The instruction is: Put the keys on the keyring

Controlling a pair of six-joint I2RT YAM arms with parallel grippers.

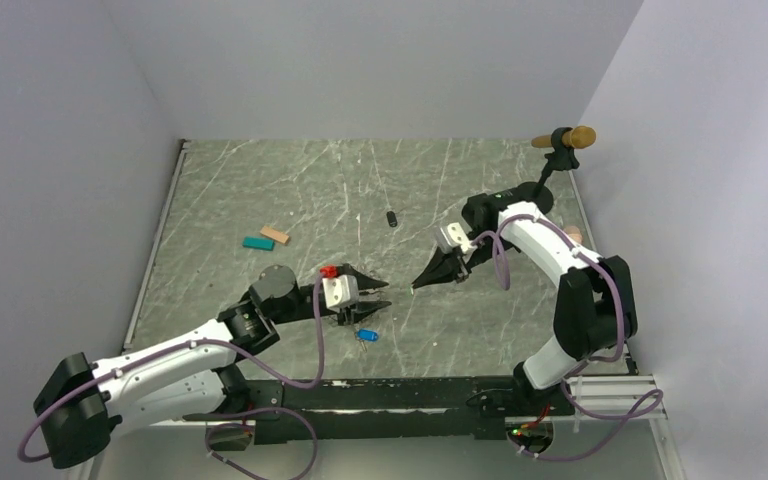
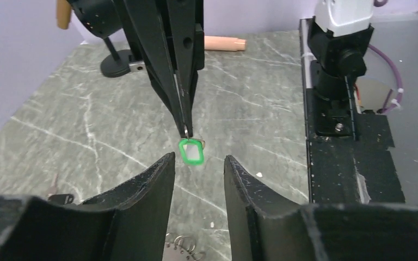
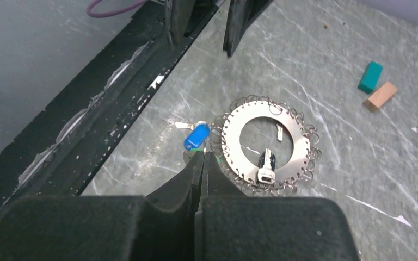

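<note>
My right gripper (image 3: 204, 154) is shut on the small ring of the green key (image 2: 191, 151), which hangs from its tip above the table. The left gripper (image 2: 199, 157) is open, and the green tag hangs just beyond its fingertips without touching them. The two grippers point at each other (image 1: 416, 286). The keyring (image 3: 266, 147), a silver disc fringed with small wire rings, lies flat below with a black-headed key resting on it. The blue key (image 3: 197, 136) lies on the table against the keyring's front edge.
A teal block (image 1: 258, 243) and a tan block (image 1: 275, 235) lie at the left middle of the table. A small black object (image 1: 391, 218) sits farther back. A black stand with wooden pieces (image 1: 565, 140) is at the back right. The black base rail (image 3: 114, 98) runs close by.
</note>
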